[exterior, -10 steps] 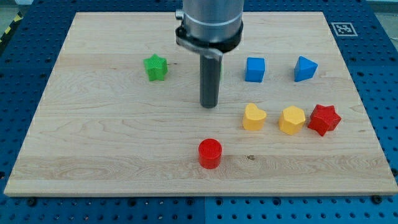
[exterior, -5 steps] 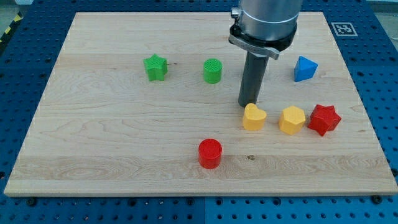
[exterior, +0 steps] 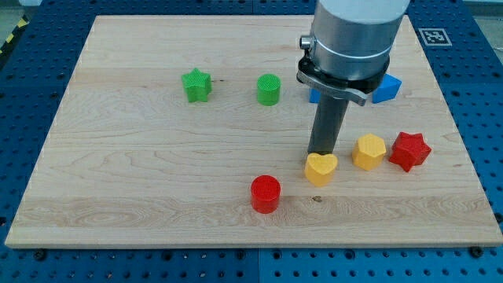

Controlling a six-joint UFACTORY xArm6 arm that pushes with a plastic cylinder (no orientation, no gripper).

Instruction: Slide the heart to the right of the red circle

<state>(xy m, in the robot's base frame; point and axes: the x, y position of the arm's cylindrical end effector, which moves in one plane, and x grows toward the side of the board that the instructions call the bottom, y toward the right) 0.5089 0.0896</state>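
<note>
The yellow heart (exterior: 321, 169) lies on the wooden board (exterior: 118, 173), to the right of and a little above the red circle (exterior: 266, 193). My tip (exterior: 323, 152) touches the heart's upper edge, directly above it in the view. The rod rises from there to the arm's grey body at the view's top. The heart and the red circle are apart, with a gap between them.
A yellow hexagon (exterior: 368, 151) and a red star (exterior: 410, 150) sit right of the heart. A green star (exterior: 196, 85) and a green circle (exterior: 269, 89) lie at upper left. Two blue blocks (exterior: 388, 87) are partly hidden behind the arm.
My tip moved right from the board's middle to the heart, then down the view, pushing the heart down and slightly toward the red circle.
</note>
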